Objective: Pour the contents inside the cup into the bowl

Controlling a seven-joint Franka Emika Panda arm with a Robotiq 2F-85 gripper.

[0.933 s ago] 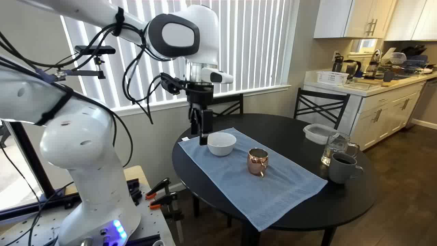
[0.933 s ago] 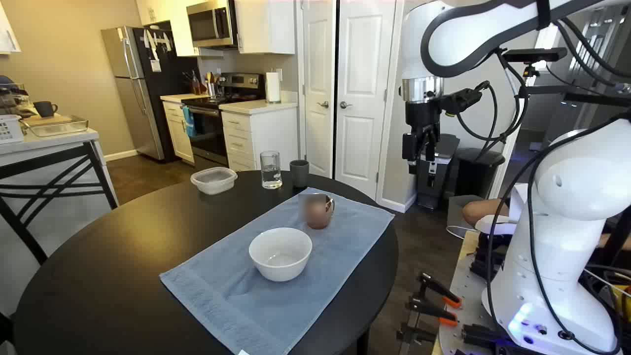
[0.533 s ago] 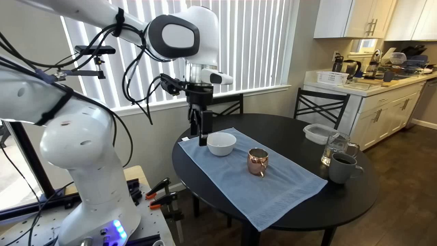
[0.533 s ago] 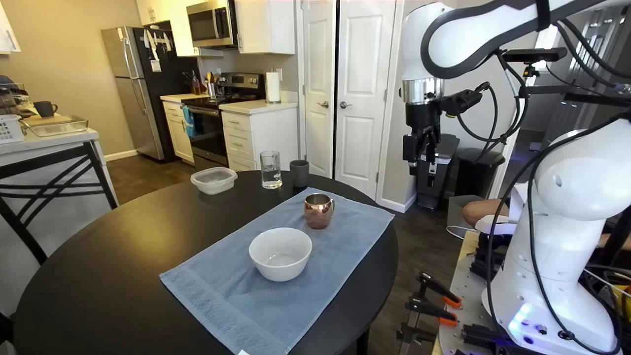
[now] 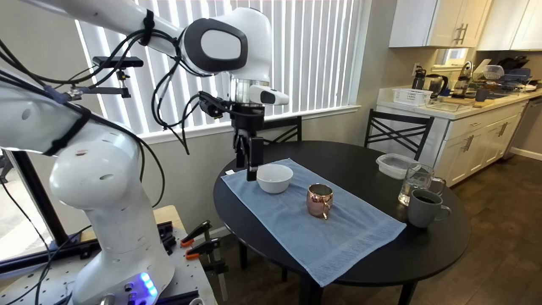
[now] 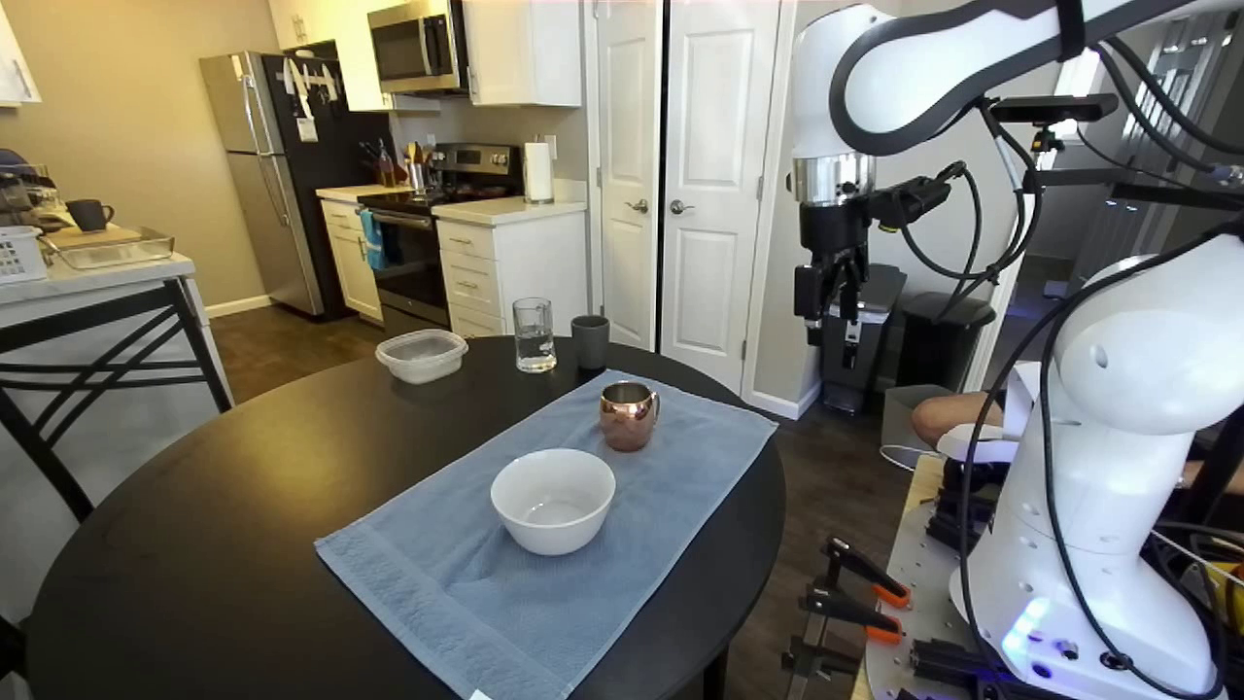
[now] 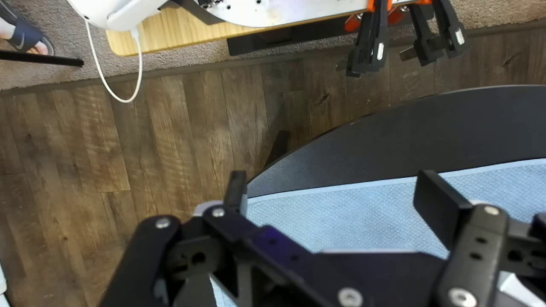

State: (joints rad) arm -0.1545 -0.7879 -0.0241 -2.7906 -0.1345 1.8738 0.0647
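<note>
The copper cup point(image 5: 318, 201) stands upright on a blue towel point(image 5: 334, 245). It also shows in an exterior view point(image 6: 627, 418), its handle facing the robot's side. The white bowl point(image 5: 274, 180) stands upright on the towel beside the cup, and it also shows in an exterior view point(image 6: 552, 506). What the cup holds cannot be seen. My gripper point(image 5: 249, 169) hangs in the air pointing down, above the robot-side edge of the table, apart from both. In the wrist view the gripper point(image 7: 335, 192) has its fingers wide apart with towel, table and floor behind them.
A clear plastic container point(image 5: 396, 165), a glass mug with clear liquid point(image 5: 415, 184) and a grey mug point(image 5: 424, 207) stand on the round black table point(image 6: 243, 544). Chairs point(image 5: 398, 131) stand around it. Clamps point(image 6: 855, 608) stick out from the robot's base.
My gripper has sunk very slightly since the earliest frames and has been still since about half a second ago. The cup and bowl have not moved.
</note>
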